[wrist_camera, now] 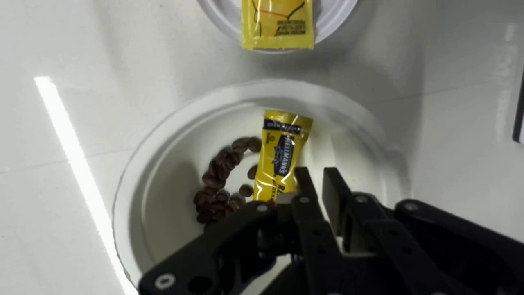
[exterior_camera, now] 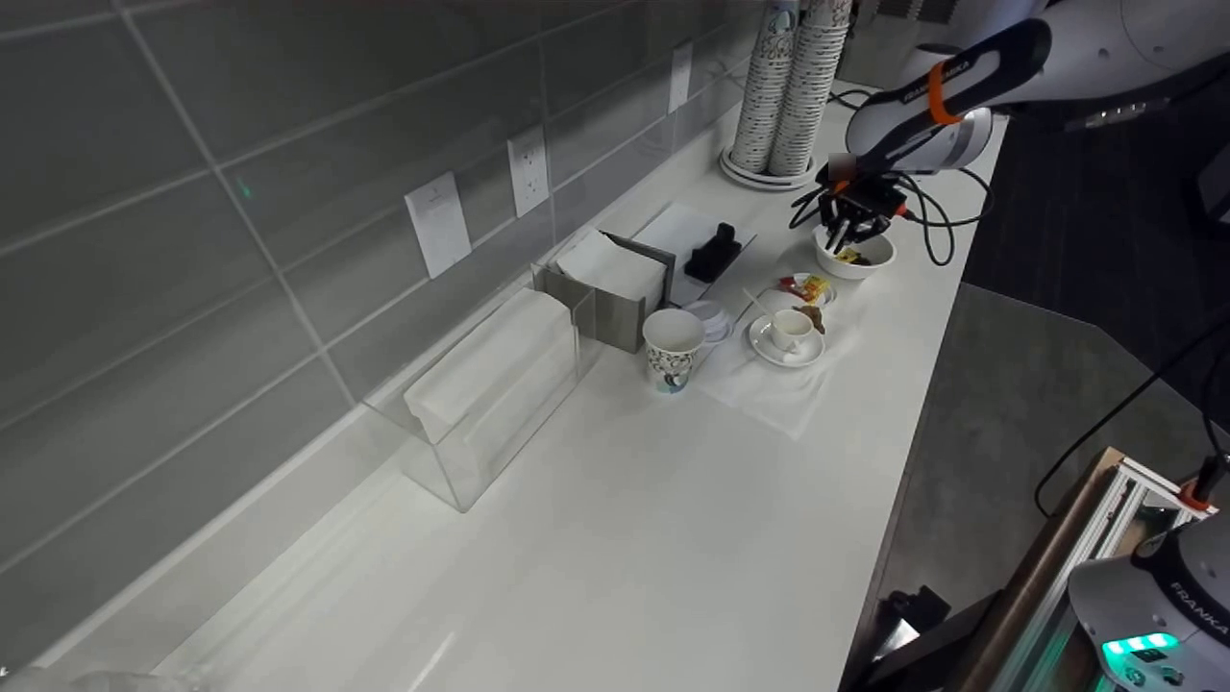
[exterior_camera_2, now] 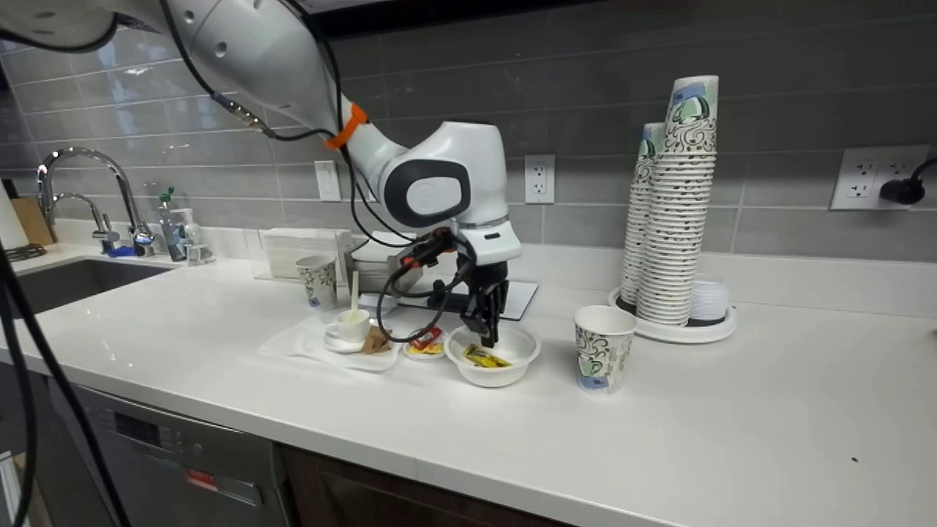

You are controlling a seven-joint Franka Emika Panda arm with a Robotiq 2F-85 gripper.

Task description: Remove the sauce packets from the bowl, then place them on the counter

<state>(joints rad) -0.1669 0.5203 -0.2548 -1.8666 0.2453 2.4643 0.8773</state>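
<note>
Wrist view | pincer slightly parted | beans beside packet in bowl | dish near

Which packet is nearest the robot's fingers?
The yellow Hellmann's packet in the bowl; the red packet and other yellow packet lie farther off, on the smaller dish.

In the wrist view, the gripper hides the lower end of the yellow packet and part of the bowl. The top edge crops the small dish and a second packet over its rim, the right edge a dark object. In both exterior views, the yellow packet's lettering is too small to read.
</note>
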